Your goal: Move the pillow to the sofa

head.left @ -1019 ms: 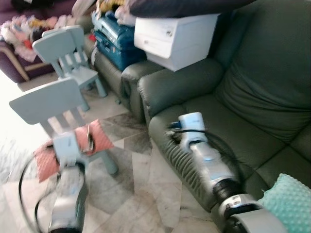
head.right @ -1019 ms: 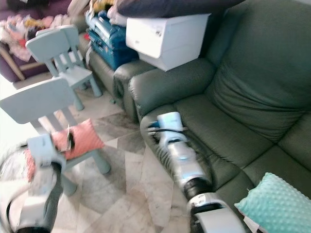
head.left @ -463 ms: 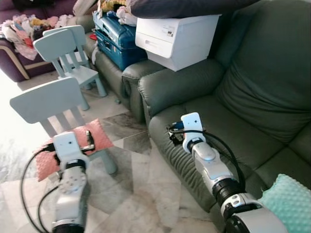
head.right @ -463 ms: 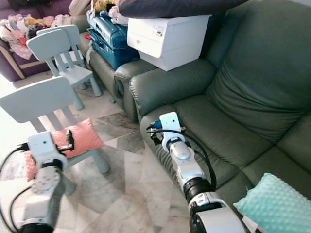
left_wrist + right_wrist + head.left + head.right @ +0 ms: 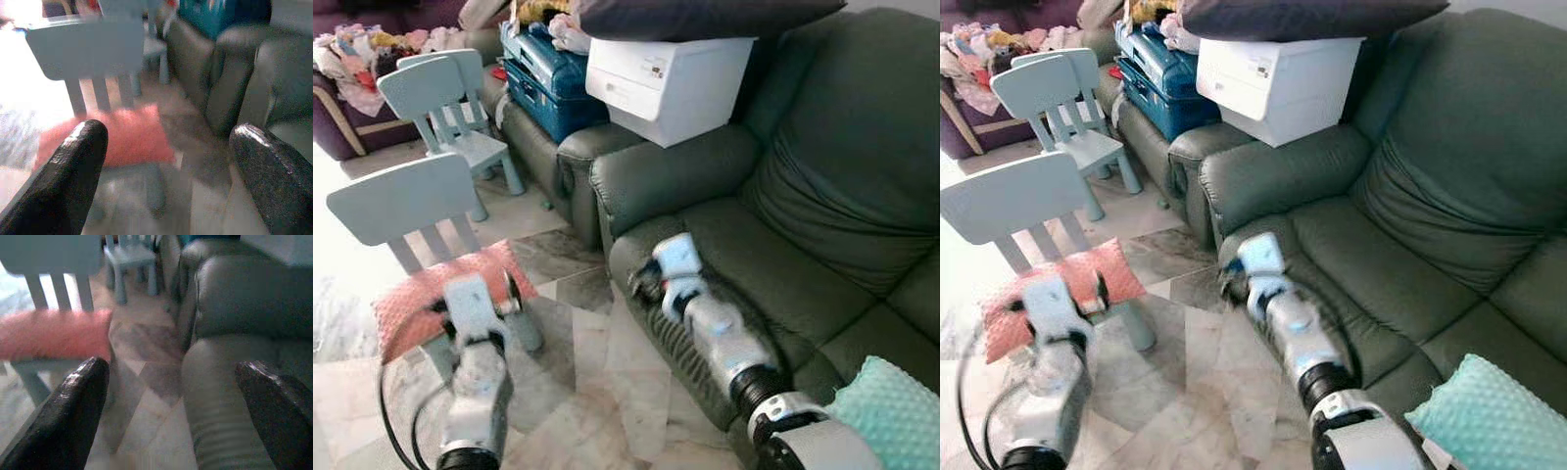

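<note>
Blurring both tools, left tool (image 5: 166,166) and right tool (image 5: 176,406) gape before pink pillow (image 5: 105,137) on chair (image 5: 401,201)

Pillow (image 5: 435,299) on chair (image 5: 406,201), left of sofa (image 5: 783,245)

Marble floor (image 5: 597,392), blue kids' chairs (image 5: 435,88)

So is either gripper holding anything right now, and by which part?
Nothing is held. The left gripper and right gripper are both open; the pink pillow lies on the small chair.
</note>
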Robot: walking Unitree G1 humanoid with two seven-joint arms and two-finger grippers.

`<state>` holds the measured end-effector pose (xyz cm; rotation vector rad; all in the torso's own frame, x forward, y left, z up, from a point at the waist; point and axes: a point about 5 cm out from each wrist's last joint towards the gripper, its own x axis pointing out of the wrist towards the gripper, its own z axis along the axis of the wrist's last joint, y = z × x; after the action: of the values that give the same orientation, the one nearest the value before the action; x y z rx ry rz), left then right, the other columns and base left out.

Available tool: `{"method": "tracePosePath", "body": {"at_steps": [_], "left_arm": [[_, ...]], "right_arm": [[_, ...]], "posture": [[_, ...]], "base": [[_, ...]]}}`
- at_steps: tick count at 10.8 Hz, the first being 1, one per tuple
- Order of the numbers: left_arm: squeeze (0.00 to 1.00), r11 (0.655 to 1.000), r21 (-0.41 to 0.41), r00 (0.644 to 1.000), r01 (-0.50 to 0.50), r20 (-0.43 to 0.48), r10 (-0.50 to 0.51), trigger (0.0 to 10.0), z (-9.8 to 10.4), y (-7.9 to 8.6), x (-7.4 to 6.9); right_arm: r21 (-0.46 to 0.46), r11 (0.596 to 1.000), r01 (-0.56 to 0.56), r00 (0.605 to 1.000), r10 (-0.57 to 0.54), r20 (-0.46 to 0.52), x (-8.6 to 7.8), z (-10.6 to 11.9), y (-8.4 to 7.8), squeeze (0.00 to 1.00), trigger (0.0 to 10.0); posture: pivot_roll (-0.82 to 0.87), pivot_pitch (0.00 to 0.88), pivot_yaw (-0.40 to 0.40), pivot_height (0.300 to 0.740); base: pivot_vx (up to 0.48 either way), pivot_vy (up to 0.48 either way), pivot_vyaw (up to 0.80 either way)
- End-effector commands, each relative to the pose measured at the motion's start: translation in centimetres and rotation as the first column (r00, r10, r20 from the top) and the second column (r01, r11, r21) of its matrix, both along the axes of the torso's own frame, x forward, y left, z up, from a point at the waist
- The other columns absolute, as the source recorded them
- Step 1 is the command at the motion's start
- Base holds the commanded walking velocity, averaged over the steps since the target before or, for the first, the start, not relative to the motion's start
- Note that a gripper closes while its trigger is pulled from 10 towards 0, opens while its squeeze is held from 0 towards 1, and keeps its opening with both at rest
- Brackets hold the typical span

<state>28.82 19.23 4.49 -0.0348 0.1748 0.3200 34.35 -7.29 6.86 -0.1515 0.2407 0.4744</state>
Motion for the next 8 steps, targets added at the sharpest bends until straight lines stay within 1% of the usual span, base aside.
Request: {"method": "tracePosePath", "body": {"at_steps": [1, 2, 3, 4, 5, 6, 7, 8], "left_arm": [[0.0, 1.0, 0.01, 0.999, 0.019, -0.05, -0.018, 10.0, -1.2, 0.1, -0.2], [0.0, 1.0, -0.009, 0.994, 0.018, -0.104, -0.018, 10.0, -2.3, 0.2, -0.3], [0.0, 0.998, -0.06, 0.989, 0.004, -0.144, -0.013, 10.0, -3.1, 0.1, -0.1], [0.0, 0.995, -0.096, 0.983, 0.021, -0.181, -0.038, 10.0, -3.6, -0.5, 0.3], [0.0, 0.986, -0.163, 0.972, 0.018, -0.228, -0.056, 10.0, -4.2, -1.0, 0.4], [0.0, 0.962, -0.273, 0.953, 0.01, -0.288, -0.091, 10.0, -5.2, -1.4, 0.2], [0.0, 0.925, -0.378, 0.938, -0.029, -0.33, -0.105, 10.0, -5.9, -1.5, -0.2], [0.0, 0.874, -0.479, 0.924, -0.08, -0.365, -0.116, 10.0, -6.6, -1.5, -0.7]], "right_arm": [[-0.038, 0.999, 0.001, 1.0, -0.002, -0.026, -0.4, -0.9, -0.1, 0.0, 10.0], [-0.073, 0.997, 0.004, 0.999, -0.007, -0.043, -0.5, -1.3, -0.2, 0.0, 10.0], [-0.086, 0.996, 0.017, 0.998, -0.021, -0.051, -0.4, -1.3, -0.4, 0.0, 10.0], [-0.113, 0.994, 0.007, 0.998, -0.014, -0.061, -0.5, -1.6, -0.3, 0.0, 10.0], [-0.121, 0.993, 0.015, 0.996, -0.026, -0.083, -0.5, -1.8, -0.3, 0.0, 10.0], [-0.131, 0.991, 0.023, 0.993, -0.038, -0.113, -0.6, -2.1, -0.4, 0.0, 10.0], [-0.139, 0.99, 0.017, 0.99, -0.036, -0.137, -0.7, -2.3, -0.2, 0.0, 10.0], [-0.161, 0.987, -0.011, 0.987, -0.014, -0.157, -0.9, -2.5, 0.2, 0.0, 10.0]], "posture": [[-0.16, 0.0, 0.029, 0.74], [-0.17, 0.0, 0.032, 0.74], [-0.18, 0.0, 0.03, 0.74], [-0.19, 0.0, 0.021, 0.74], [-0.19, 0.0, 0.017, 0.74], [-0.2, 0.0, 0.018, 0.74], [-0.2, 0.0, 0.021, 0.74], [-0.19, 0.0, 0.025, 0.74]], "base": [[0.0, 0.0, 0.0], [0.0, 0.0, 0.0], [0.0, 0.0, 0.0], [0.0, 0.0, 0.0], [0.0, 0.0, 0.0], [0.0, 0.0, 0.0], [0.0, 0.0, 0.0], [0.0, 0.0, 0.0]]}}
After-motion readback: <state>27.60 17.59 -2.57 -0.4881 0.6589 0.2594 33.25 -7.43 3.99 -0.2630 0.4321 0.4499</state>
